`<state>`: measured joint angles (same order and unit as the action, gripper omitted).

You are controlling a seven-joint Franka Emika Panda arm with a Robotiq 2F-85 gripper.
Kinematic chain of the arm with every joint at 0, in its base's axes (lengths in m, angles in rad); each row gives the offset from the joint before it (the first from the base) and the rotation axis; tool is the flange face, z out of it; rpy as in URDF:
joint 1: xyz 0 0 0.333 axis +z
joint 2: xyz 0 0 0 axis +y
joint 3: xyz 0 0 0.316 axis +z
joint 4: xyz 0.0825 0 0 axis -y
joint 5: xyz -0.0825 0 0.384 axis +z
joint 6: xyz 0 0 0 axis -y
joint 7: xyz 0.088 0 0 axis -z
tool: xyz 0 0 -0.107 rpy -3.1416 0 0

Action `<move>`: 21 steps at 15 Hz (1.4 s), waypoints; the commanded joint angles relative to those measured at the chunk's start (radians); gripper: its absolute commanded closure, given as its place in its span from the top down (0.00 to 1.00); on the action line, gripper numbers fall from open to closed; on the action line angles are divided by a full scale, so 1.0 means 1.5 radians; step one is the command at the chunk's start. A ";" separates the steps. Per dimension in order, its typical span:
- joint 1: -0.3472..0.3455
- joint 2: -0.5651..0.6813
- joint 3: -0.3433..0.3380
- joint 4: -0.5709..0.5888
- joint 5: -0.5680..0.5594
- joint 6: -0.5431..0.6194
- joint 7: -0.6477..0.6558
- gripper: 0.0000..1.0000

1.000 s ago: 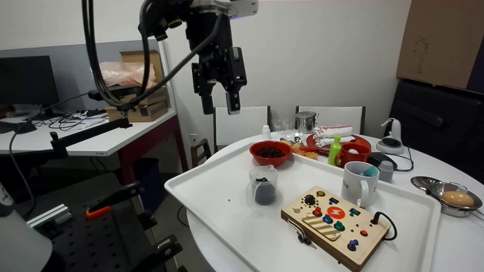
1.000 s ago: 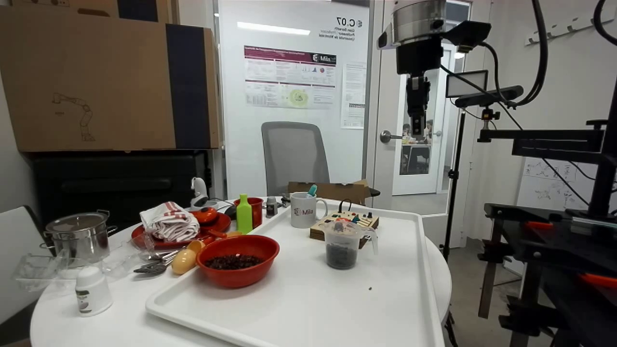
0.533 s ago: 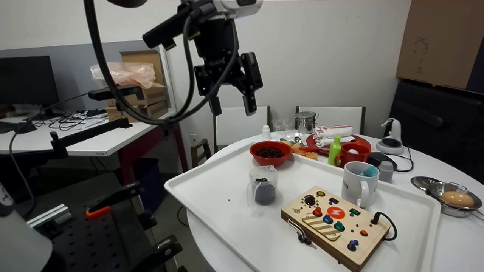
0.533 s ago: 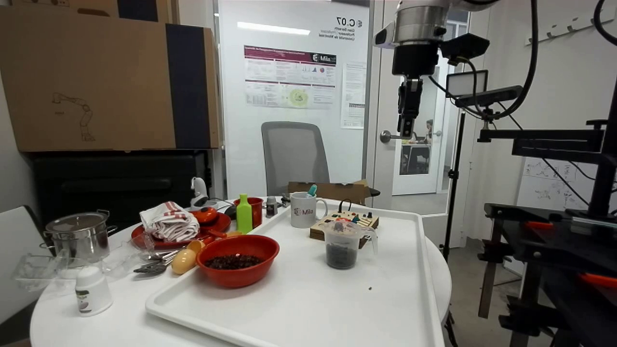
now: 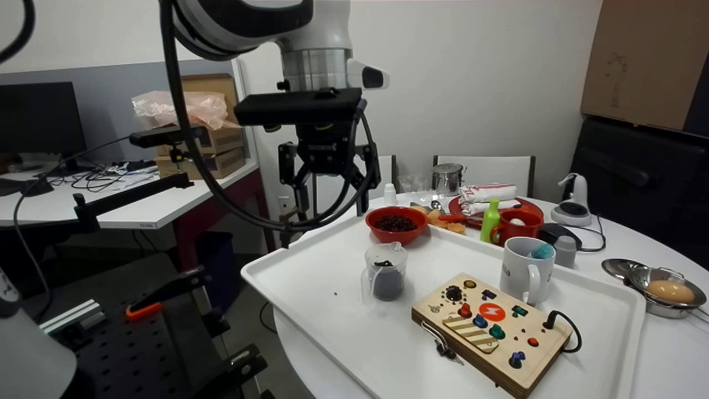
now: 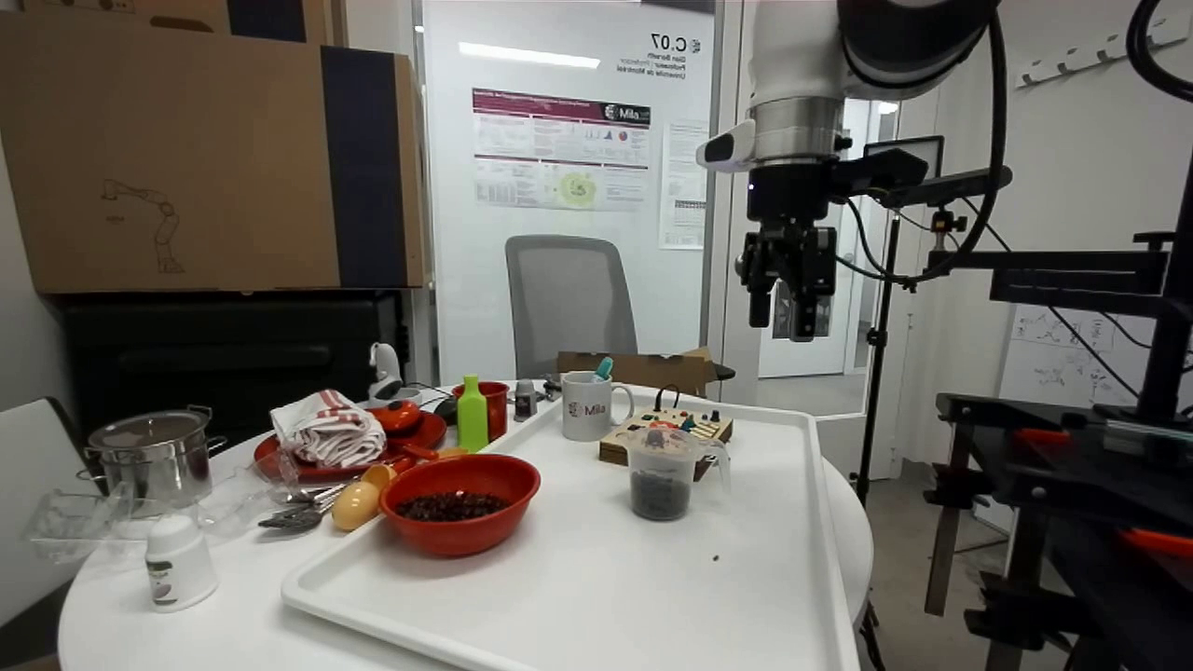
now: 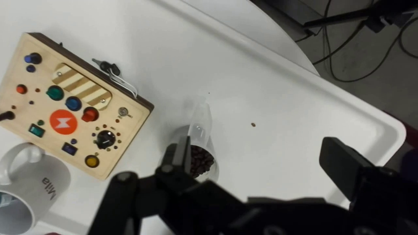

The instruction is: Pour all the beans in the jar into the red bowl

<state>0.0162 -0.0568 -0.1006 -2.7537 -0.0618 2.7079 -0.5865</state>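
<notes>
While the gripper (image 5: 332,204) hung above the tray (image 5: 343,327), the jar (image 5: 386,276) stood upright on that tray, apart from any part of the gripper. Jar small, squat, see-through: clear and pale toward the top, dark grey through the lower wall. A clear handle (image 7: 201,120) jutted from its side, pointing toward the top of the wrist view. From there, looking down past the rim, glossy dark reddish-brown beans (image 7: 200,162) showed inside; how deep they sat, I could not tell.

Fingers (image 7: 341,166) spread, the 2 tips well apart, white tray visible in the gap. In the wrist view the jar lay at the left end of that gap, partly hidden by the finger on that side; the finger on the right was well clear of it. In both exterior views the fingertips stood higher than the jar's rim.

Red bowl (image 6: 459,540) also upright, near the jar but apart, by the tray's raised edge, with a dark bean heap (image 6: 452,506) in it. 1 loose bean (image 7: 253,124) lay on the tray near the jar. A pale wooden box (image 5: 482,339) lay near the jar too; a white mug (image 5: 518,277), a teal thing (image 6: 604,369) poking out of its mouth, stood close by the box.
</notes>
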 commanded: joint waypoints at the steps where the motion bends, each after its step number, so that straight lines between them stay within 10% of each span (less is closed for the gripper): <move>1: -0.006 0.078 0.024 0.054 -0.040 0.002 0.015 1.00; 8: -0.007 0.170 0.020 0.120 -0.144 0.038 0.258 1.00; 21: -0.140 0.322 0.119 0.184 -0.031 0.051 0.022 1.00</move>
<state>-0.1624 0.3819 0.0541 -2.5175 -0.1189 2.7699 -0.5158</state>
